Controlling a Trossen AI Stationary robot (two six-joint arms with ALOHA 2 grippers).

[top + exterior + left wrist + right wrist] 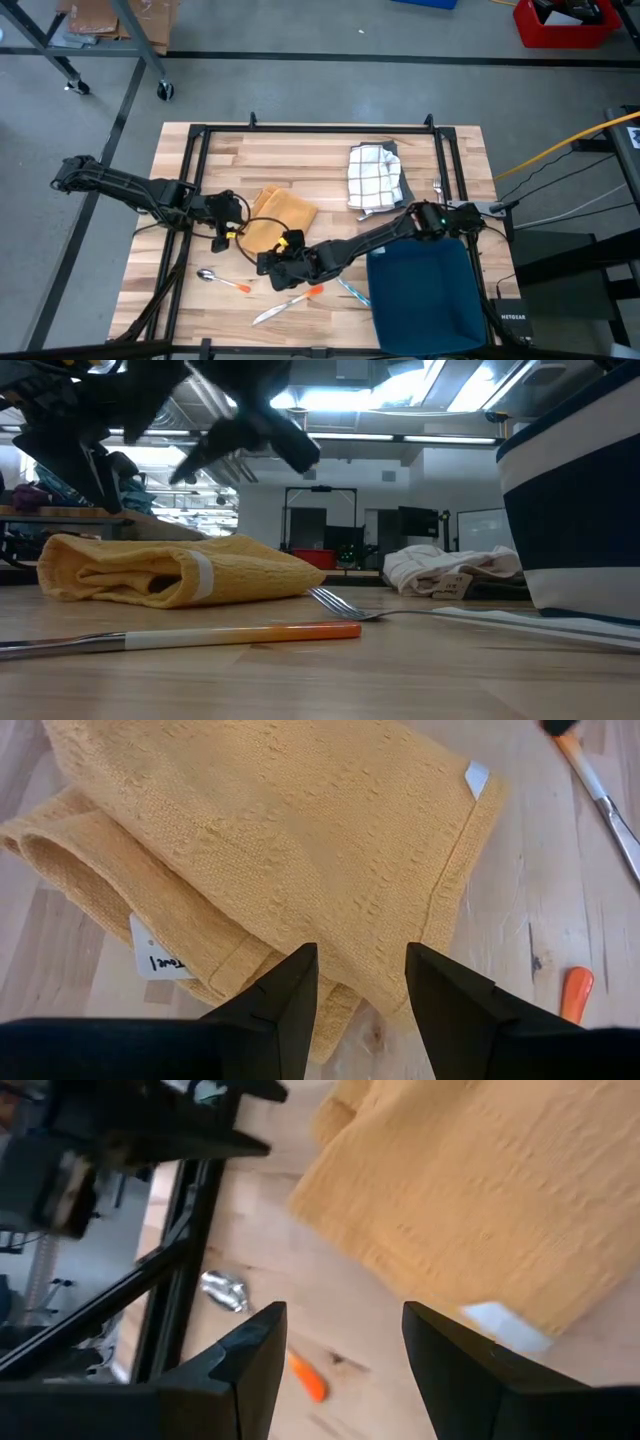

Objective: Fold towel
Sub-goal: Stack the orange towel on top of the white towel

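Observation:
A yellow towel (pixel 278 215) lies folded in several layers on the wooden table, left of the middle; the low view shows its rolled fold (pixel 180 570). My left gripper (pixel 360 955) stands open well above the towel's edge at its left side (pixel 228 232), with cloth (pixel 300 830) showing between and beyond its fingers. My right gripper (pixel 340 1315) is open in the air over the bare table (pixel 272 262), beside the towel's near corner, which bears a white tag (pixel 505 1323). Nothing sits between its fingers.
A white checked cloth (pixel 375 175) lies at the far right. A dark blue bin (pixel 425 295) stands at the near right. A spoon with an orange handle (pixel 225 281), a knife (pixel 285 303) and a fork (pixel 352 291) lie near the front edge.

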